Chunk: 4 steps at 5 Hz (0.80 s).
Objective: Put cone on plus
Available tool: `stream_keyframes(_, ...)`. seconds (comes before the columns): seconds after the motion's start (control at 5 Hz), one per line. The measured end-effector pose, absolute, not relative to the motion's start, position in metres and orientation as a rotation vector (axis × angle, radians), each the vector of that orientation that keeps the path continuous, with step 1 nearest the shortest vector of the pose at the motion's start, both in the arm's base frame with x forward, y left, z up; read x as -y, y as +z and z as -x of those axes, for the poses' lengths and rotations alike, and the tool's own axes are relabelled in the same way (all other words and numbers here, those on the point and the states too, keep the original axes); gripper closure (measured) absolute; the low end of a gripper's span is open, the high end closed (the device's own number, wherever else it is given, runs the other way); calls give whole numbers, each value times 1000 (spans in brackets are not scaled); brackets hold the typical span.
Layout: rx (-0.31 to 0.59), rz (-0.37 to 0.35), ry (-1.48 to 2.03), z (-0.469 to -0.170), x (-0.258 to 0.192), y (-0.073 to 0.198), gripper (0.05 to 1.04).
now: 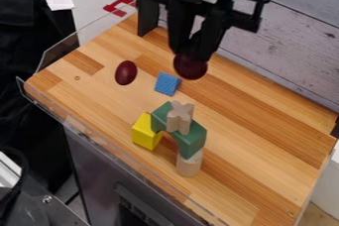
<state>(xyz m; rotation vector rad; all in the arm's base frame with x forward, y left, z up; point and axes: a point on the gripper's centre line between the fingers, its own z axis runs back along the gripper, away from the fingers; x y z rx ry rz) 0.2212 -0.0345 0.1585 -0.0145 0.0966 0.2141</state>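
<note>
Black two-finger gripper (193, 55) is gripping dark-red rounded piece (191, 68); beige wooden plus (180, 116) is sitting on green arch block (192, 140), camera-side of gripper.

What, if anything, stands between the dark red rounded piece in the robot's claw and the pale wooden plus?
Nothing visible blocks the way from the dark red piece to the plus. The small blue block sits low on the wooden tabletop, slightly left of that path in the picture.

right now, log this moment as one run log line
tool: holding dark red rounded piece | tan wooden plus block: atop green arch block, nothing on it | placement: not done
</note>
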Motion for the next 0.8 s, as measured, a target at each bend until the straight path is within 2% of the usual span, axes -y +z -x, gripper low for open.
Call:
stream_keyframes(0.4, -177, 102, 237, -206, 36, 139, 771)
stream_keyframes(0.8, -194, 155, 248, -199, 31, 131, 771)
